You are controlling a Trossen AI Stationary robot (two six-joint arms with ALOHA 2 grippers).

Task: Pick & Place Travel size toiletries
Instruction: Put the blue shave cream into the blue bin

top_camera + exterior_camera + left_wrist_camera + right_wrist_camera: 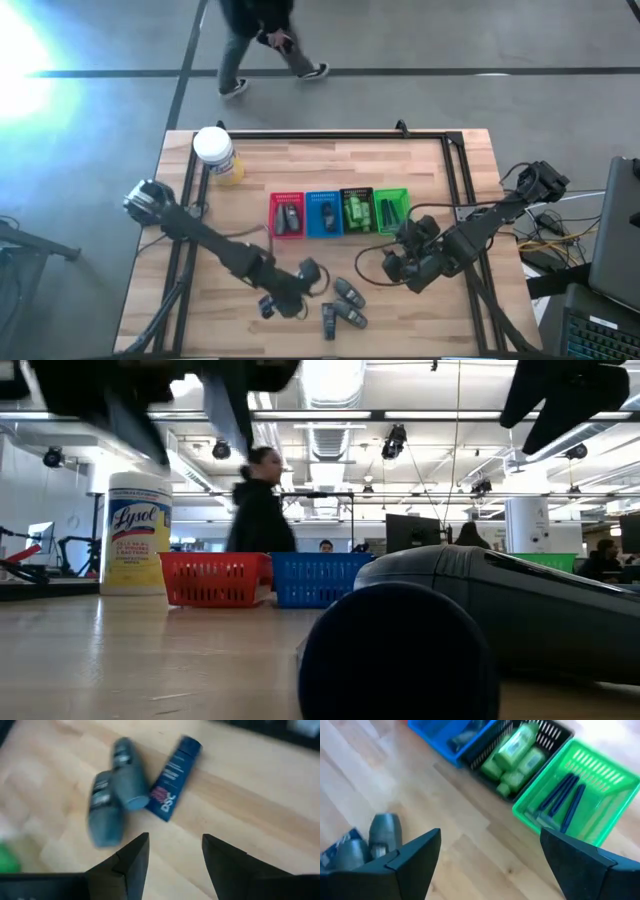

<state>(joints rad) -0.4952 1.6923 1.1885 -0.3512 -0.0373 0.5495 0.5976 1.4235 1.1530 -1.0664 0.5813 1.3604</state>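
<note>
Several dark grey oblong bottles (345, 291) and a dark blue tube (328, 320) lie flat on the wood near the table's near edge. In the left wrist view, two grey bottles (115, 790) and the blue tube (174, 777) lie just past my open left gripper (175, 852), which hovers over bare wood. My left gripper (300, 290) sits left of this loose group. My right gripper (398, 264), open and empty (490, 855), hangs near the green tray (580, 795), which holds thin dark sticks. Green bottles (515, 755) fill the black tray.
Red (288, 214), blue (323, 213), black (357, 210) and green (391, 208) trays stand in a row mid-table. A white-lidded jar (216, 155) stands at the far left. One grey bottle (480, 620) lies close before the low camera. A person (262, 40) walks beyond the far edge.
</note>
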